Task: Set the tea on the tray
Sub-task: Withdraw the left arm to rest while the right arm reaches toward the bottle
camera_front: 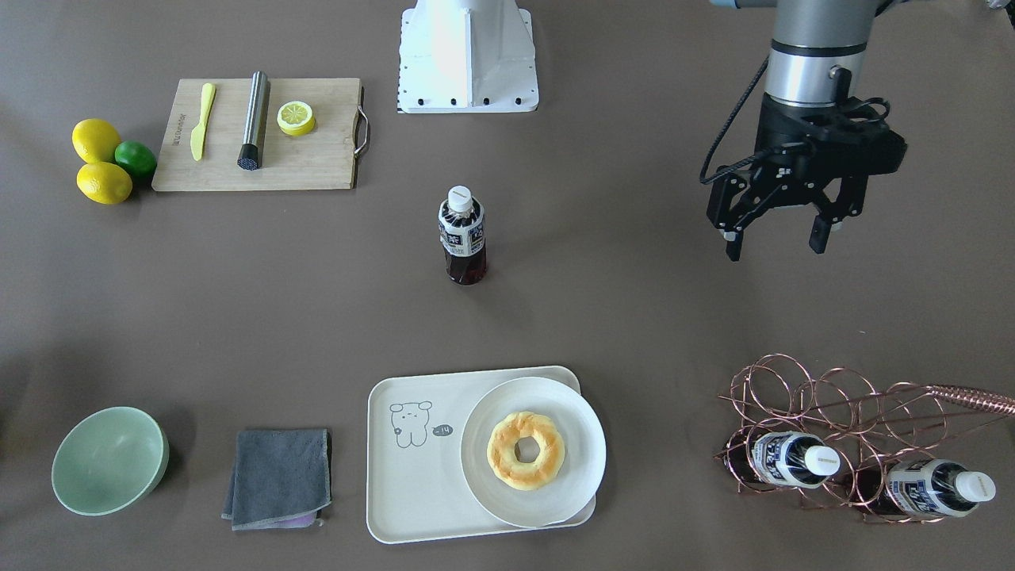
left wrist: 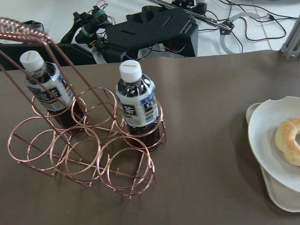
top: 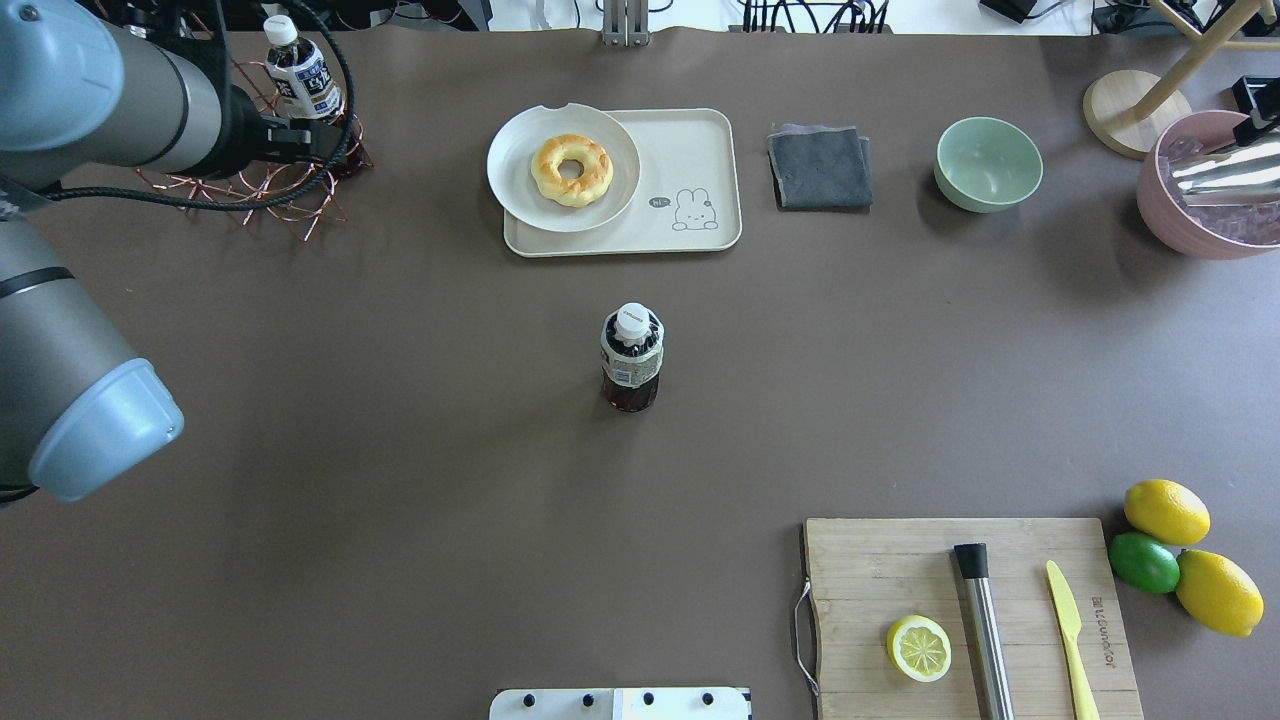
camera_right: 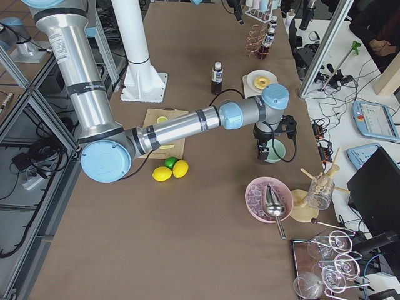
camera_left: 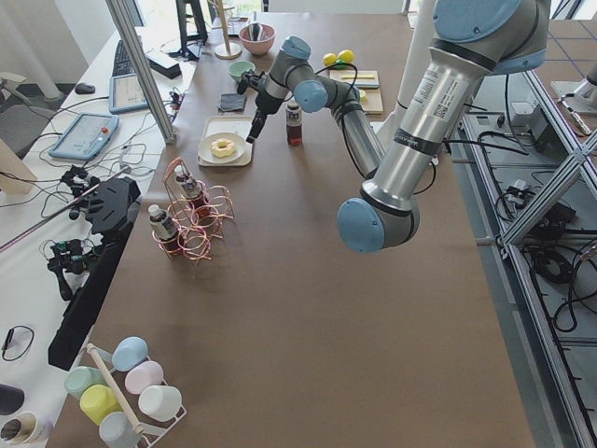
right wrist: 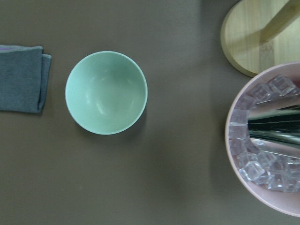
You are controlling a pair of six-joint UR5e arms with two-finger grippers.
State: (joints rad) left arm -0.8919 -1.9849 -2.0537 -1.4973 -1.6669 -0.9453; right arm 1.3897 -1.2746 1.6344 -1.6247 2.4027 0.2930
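Standing upright on the open middle of the bench (camera_front: 634,317), white cap up and long axis vertical, the tea (camera_front: 462,235) is apart from everything else. The tray (camera_front: 412,492) lies well beyond it, away from the robot's base. The left pincer (camera_front: 775,247) hangs above the bench with its jaws spread wide and nothing between them, fingers pointing down. It is near the copper wire rack (camera_front: 825,396), which holds two more bottles of the same kind. From this pincer the tea lies off toward the robot's right, so a sideways reach with level fingers looks fitting. The right pincer (camera_right: 264,153) hovers over the green bowl (right wrist: 106,92), seemingly farther from the tea, and it is spread wide. A plate (camera_front: 579,484) with a doughnut (camera_front: 526,450) covers the tray's half nearer the rack, leaving the bear-drawing half free.
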